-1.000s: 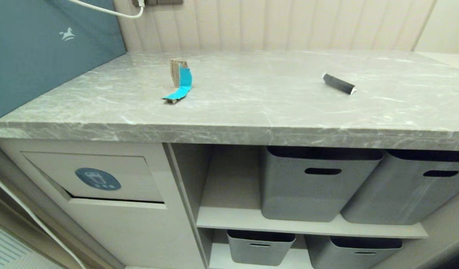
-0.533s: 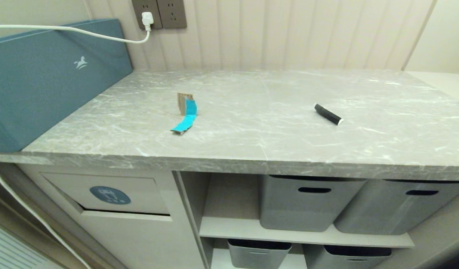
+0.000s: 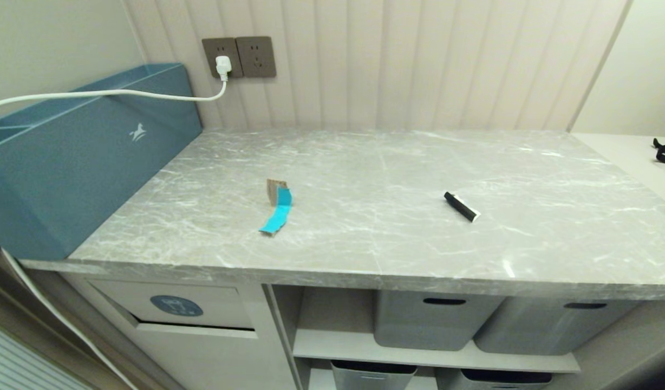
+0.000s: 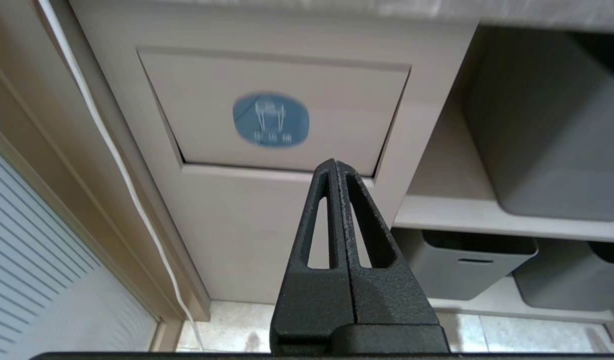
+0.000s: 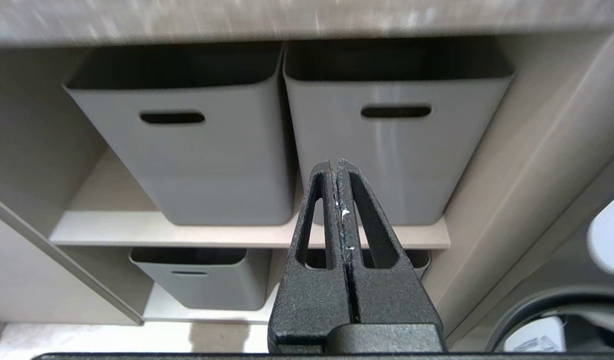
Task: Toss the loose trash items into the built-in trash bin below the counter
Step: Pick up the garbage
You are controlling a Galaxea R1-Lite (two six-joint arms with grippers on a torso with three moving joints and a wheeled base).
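Note:
Two loose trash items lie on the grey marble counter: a tan cardboard scrap with a bright blue strip left of the middle, and a slim black wrapper with a white end to its right. Below the counter's left end is the built-in trash bin, a beige flap with a round blue sticker. Neither arm shows in the head view. My left gripper is shut and empty, hanging low in front of the bin flap. Shut and empty as well, my right gripper hangs before the grey tubs.
A teal-blue box with a white horse logo stands at the counter's left end. A white cable runs from a wall socket over it. Grey slot-handled tubs fill the shelves under the counter's right part.
The head camera has risen: the counter and trash have slid down the picture and look smaller, and the wall socket and box top have come into view. The trash has not moved on the counter.

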